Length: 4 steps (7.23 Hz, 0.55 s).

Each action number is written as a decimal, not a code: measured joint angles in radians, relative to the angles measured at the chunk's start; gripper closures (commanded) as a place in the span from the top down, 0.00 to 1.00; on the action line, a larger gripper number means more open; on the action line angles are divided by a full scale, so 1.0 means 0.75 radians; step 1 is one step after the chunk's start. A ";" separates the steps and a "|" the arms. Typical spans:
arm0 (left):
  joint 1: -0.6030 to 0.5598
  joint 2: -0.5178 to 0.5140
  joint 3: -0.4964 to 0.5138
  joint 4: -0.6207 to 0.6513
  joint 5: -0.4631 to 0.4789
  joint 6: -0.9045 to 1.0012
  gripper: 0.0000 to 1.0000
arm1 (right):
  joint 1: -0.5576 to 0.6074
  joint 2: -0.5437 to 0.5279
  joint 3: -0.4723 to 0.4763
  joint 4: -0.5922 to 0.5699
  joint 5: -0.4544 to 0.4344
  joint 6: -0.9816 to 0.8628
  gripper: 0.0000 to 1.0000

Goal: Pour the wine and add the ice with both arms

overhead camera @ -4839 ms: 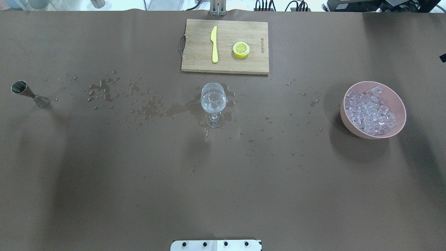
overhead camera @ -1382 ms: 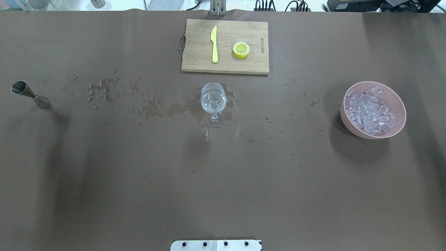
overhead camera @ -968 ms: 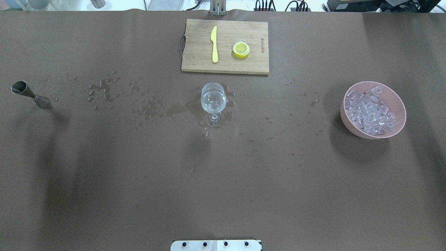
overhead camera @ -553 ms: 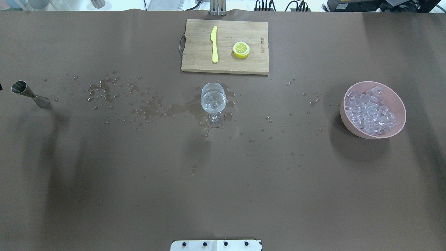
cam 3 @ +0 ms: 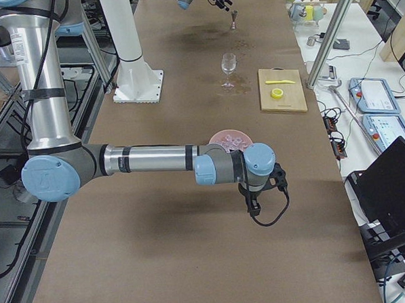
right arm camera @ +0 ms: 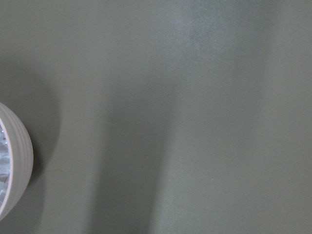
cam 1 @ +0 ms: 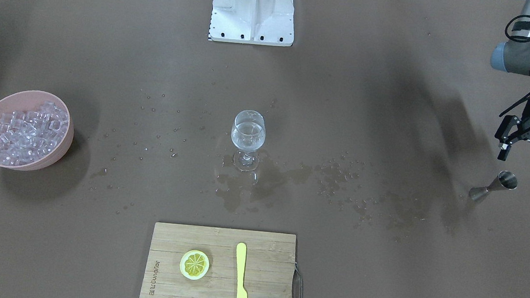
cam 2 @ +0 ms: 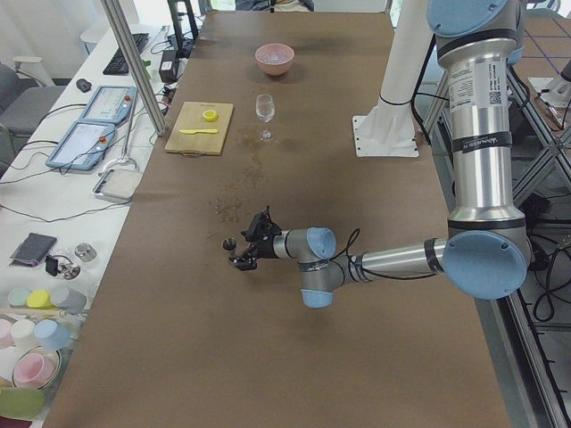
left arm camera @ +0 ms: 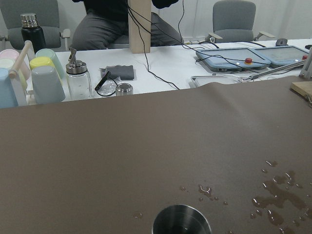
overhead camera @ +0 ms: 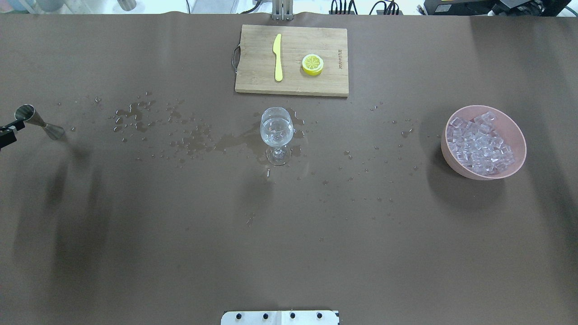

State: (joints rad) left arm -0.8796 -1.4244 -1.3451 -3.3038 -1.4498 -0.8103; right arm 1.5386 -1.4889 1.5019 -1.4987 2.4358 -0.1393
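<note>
Within the last second the left gripper (cam 1: 521, 161) had come into the overhead view at its left edge, where before only the jigger (cam 1: 494, 185) had stood. It hung just above and beside the jigger's mouth, its jaws spread wide and holding nothing. The left wrist view showed that mouth (left arm camera: 181, 220) at its lower edge, so the gripper looked lined up on it. Nothing else on the table (overhead camera: 289, 234) had moved.

The wine (cam 1: 248, 137) sat in the glass (cam 1: 247, 142) at mid-table, with a spill (cam 1: 291, 180) trailing from the glass toward the jigger. The ice (cam 1: 26, 132) lay heaped in the bowl (cam 1: 61, 148) at the far end, well apart from the glass. The glass may have held a cube or two, but that was too small to tell.

The right gripper (cam 3: 259, 191) hung near the bowl. Only the side view showed it, and it was wide open.

The left arm seemed to be going for the jigger, probably to pour more.
</note>
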 measured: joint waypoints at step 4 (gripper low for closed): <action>0.171 -0.087 0.119 0.004 0.270 -0.005 0.97 | 0.000 -0.001 0.003 0.000 0.006 0.001 1.00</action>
State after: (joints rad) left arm -0.7512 -1.4893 -1.2562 -3.3008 -1.2472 -0.8140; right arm 1.5384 -1.4894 1.5038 -1.4987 2.4405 -0.1384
